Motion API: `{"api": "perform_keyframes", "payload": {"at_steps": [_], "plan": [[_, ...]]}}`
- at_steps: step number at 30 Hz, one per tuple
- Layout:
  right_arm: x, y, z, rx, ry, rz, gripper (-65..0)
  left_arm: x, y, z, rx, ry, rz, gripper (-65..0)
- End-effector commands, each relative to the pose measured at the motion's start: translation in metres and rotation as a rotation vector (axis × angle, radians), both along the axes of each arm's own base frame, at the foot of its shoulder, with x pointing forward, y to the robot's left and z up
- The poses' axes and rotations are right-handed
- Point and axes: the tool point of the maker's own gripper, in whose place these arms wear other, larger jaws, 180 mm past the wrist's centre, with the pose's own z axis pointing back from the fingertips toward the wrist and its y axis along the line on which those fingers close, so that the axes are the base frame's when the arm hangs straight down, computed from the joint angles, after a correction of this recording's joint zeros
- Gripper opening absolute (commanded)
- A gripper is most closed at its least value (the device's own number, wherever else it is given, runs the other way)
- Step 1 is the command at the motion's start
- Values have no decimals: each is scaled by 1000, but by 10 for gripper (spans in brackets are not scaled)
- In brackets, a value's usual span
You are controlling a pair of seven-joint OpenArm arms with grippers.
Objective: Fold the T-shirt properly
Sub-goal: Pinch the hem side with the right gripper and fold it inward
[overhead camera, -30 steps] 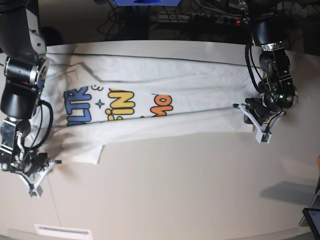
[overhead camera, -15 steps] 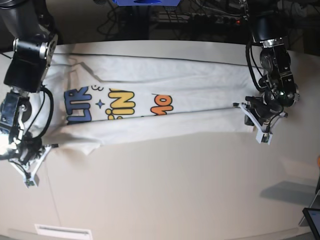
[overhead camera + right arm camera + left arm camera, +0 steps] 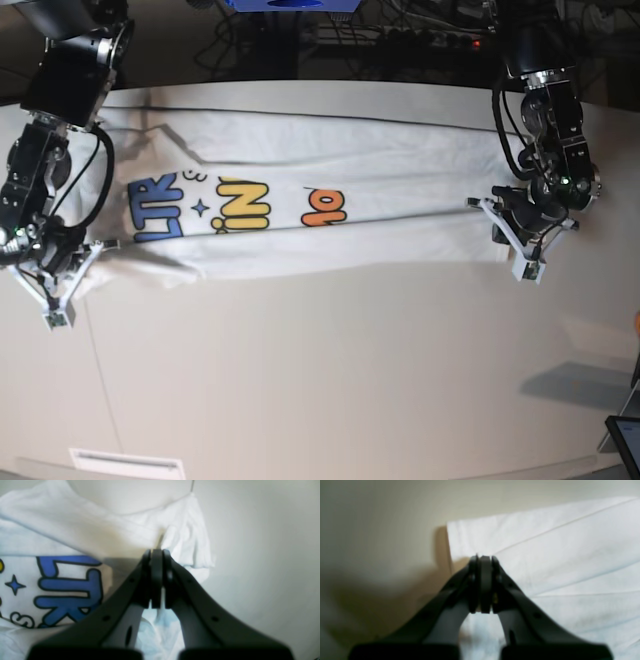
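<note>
The T-shirt (image 3: 380, 190) lies stretched lengthwise across the table, print up, with blue, yellow and orange letters near its left half. Its near long edge is doubled over the print's lower part. My right gripper (image 3: 75, 280) is at the sleeve end on the left of the base view. In the right wrist view its jaws are shut on a bunched fold of the T-shirt (image 3: 180, 542) beside the blue letters. My left gripper (image 3: 503, 238) is at the hem end, and the left wrist view shows it shut on the T-shirt (image 3: 557, 555) at its hem corner.
The beige table (image 3: 350, 380) stretches bare toward the front edge. A dark screen corner (image 3: 625, 440) sits at the lower right. Cables (image 3: 400, 35) run behind the table's far edge. A white label (image 3: 125, 463) lies at the front left.
My right gripper has moved away from the front edge toward the print, carrying the sleeve and near edge with it. The left gripper has stayed almost in place.
</note>
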Motion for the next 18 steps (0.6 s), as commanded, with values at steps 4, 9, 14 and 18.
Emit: {"api": "perform_keyframes", "payload": {"at_steps": [4, 9, 14, 18], "plan": [[0, 3, 17, -17, -69, 8, -650, 10, -10, 27, 67, -68, -90, -650], [-17, 11, 18, -30, -80, 19, -650, 4, -11, 23, 82, -31, -104, -650], [-34, 9, 17, -31, -81, -4, -650, -2, -10, 18, 92, -11, -115, -650], [-44, 7, 17, -29, -85, -24, -650, -3, -8, 19, 97, -8, -115, -650]]}}
